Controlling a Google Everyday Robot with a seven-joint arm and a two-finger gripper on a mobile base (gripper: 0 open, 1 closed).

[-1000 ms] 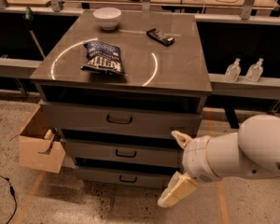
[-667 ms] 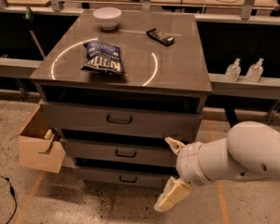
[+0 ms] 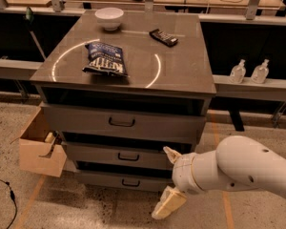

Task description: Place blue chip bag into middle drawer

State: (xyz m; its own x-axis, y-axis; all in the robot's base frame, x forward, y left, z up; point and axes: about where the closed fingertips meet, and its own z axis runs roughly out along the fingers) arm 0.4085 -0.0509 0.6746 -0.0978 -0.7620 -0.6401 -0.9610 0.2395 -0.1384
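Observation:
The blue chip bag [image 3: 105, 59] lies flat on top of the grey drawer cabinet [image 3: 190, 75], left of centre, inside a reflected ring of light. The middle drawer [image 3: 115, 155] is the second of three stacked drawers, closed, with a small dark handle [image 3: 128, 157] at its front centre. My gripper [image 3: 169, 179] is low at the right front of the cabinet, just right of the middle drawer's front. Its two tan fingers [image 3: 168, 203] are spread apart and hold nothing. The bag is far above and to the left of it.
A white bowl [image 3: 109, 18] and a small black bar-shaped packet [image 3: 163, 37] sit at the back of the cabinet top. An open cardboard box [image 3: 35, 146] stands at the cabinet's left. Two clear bottles [image 3: 248, 71] stand on a ledge to the right. A cable [image 3: 7, 194] lies on the floor.
My arm and gripper have moved left, closer to the front of the drawers. The bag and the drawers have not moved.

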